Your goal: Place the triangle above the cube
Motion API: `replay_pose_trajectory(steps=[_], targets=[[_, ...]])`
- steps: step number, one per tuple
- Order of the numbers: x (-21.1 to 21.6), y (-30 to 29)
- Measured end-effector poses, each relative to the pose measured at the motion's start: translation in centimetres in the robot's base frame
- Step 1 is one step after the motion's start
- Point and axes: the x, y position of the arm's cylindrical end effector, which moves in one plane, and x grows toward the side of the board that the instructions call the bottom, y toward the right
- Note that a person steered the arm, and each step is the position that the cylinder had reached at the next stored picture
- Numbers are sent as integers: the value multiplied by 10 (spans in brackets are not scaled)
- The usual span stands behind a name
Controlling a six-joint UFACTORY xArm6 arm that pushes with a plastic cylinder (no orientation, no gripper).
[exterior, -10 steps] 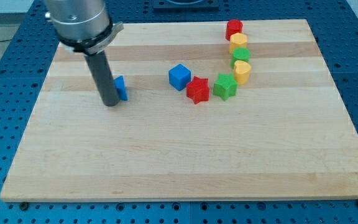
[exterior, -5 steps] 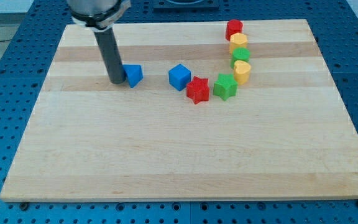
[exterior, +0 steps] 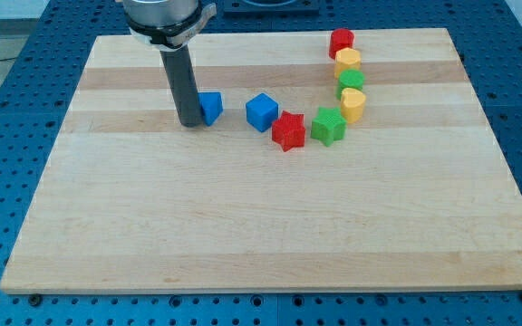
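A blue triangle (exterior: 211,107) lies on the wooden board, left of a blue cube (exterior: 261,111). My tip (exterior: 191,122) touches the triangle's left side. The rod rises from there to the view's top. The triangle and the cube sit about level, a short gap apart.
A red star (exterior: 288,131) sits just right of the cube, then a green star (exterior: 328,126). A column of blocks runs up the right: yellow (exterior: 353,104), green (exterior: 352,80), yellow (exterior: 348,61), red (exterior: 341,42). The board's (exterior: 243,226) top edge lies close behind the rod.
My tip has moved right and slightly up the view, pushing the blue triangle rightward toward the blue cube. The other blocks have not moved.
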Motion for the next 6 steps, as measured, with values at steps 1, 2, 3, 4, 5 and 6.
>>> replay_pose_trajectory(steps=[1,2,3,4,5,6], targets=[[0,7],[-1,10],[-10,10],[-19,13],[-26,18],[-33,8]])
